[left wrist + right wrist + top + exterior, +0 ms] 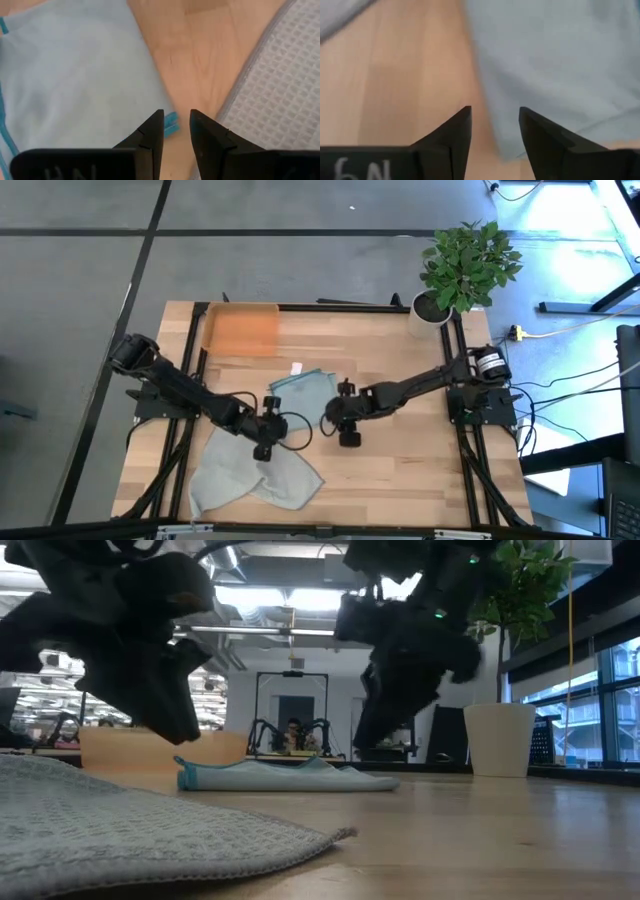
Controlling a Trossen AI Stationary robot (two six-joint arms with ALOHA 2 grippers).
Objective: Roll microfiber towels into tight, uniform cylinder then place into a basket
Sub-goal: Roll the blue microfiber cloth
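Observation:
The light teal-blue towel [303,388] lies partly folded on the middle of the table; in the low view this teal towel [290,777] is a low flat heap. The pale grey-green towel [252,475] lies spread and rumpled at the near left. The orange basket [241,330] stands at the far left. My left gripper [264,448] hovers between the two towels, over bare wood by the teal towel's hem [171,122], its fingers a little apart with nothing between them. My right gripper [348,436] is open above the teal towel's near right edge [492,130], holding nothing.
A white pot with a green plant [452,280] stands at the table's far right corner. Bare wood [420,470] lies on the near right. A black frame rail [340,307] runs along the far edge. In the low view, a person sits in the room behind.

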